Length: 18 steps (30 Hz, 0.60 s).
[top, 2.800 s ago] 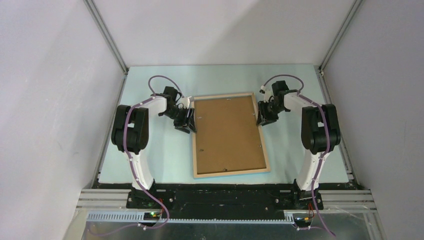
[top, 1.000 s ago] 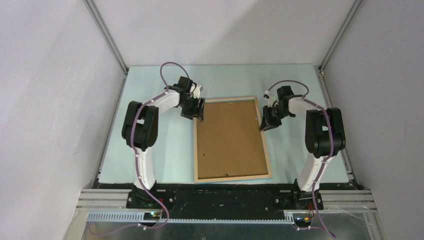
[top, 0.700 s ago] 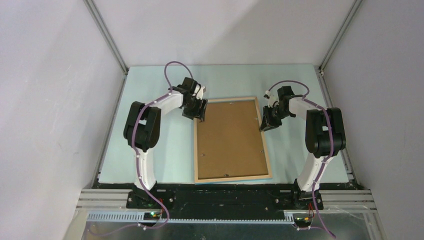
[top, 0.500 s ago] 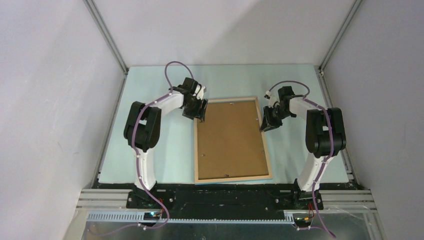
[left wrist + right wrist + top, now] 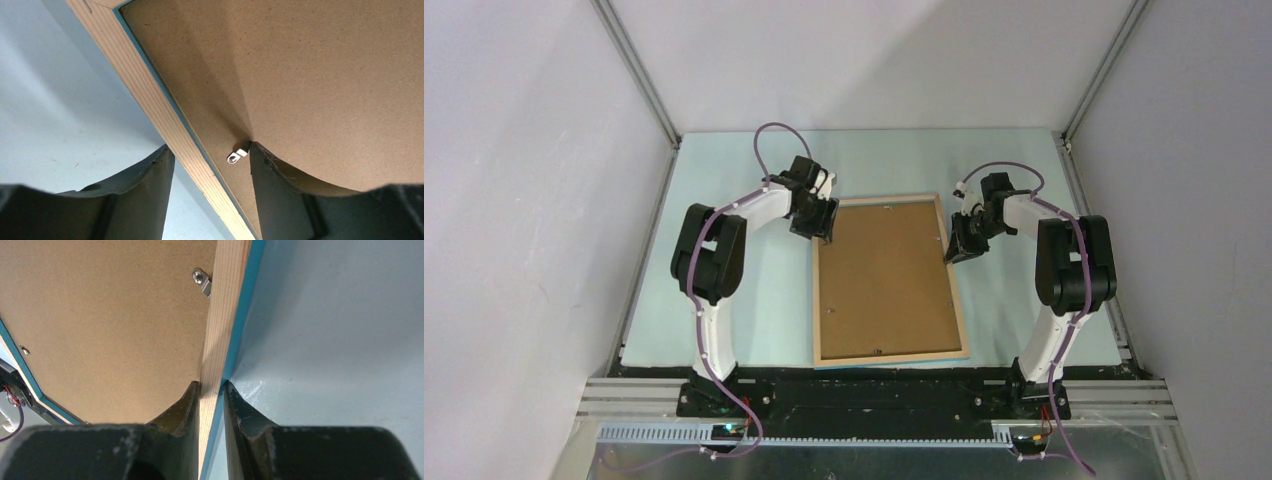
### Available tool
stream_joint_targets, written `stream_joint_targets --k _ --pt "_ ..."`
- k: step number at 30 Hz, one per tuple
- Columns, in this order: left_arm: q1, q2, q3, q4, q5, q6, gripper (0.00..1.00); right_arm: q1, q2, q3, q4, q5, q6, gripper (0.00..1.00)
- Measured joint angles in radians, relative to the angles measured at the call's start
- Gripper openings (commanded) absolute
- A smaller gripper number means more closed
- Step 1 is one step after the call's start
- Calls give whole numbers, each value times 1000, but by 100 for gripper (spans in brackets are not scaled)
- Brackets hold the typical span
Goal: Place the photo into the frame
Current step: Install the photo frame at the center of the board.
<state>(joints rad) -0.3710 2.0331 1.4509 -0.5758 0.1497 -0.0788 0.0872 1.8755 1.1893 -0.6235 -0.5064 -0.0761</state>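
The frame (image 5: 890, 357) lies face down on the table, pale wood up, with the brown backing board (image 5: 884, 280) set in it. The photo is hidden. My left gripper (image 5: 822, 226) is open at the frame's far-left corner. In the left wrist view it (image 5: 210, 147) straddles the left rail (image 5: 152, 100), one finger on the table side, the other on the board beside a small metal clip (image 5: 238, 155). My right gripper (image 5: 954, 248) is shut on the right rail; the right wrist view (image 5: 212, 385) shows its fingers pinching the wood and blue edge (image 5: 225, 300).
The pale green table (image 5: 754, 300) has walls on three sides and metal posts at the back corners. Another metal clip (image 5: 201, 281) sits on the board by the right rail. Both arm bases stand at the near edge.
Since 2.8 s ago my left gripper has moved along the left rail to the far-left corner, and the frame has shifted slightly. Over the last second almost nothing has moved.
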Motion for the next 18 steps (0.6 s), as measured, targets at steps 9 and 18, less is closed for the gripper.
stream_joint_targets --k 9,18 --pt "2 -1 0 -1 -8 -5 45 -1 0 0 0 -1 -3 3" --pt "4 -5 0 -3 -18 -3 35 -2 0 -1 -2 -4 -3 3"
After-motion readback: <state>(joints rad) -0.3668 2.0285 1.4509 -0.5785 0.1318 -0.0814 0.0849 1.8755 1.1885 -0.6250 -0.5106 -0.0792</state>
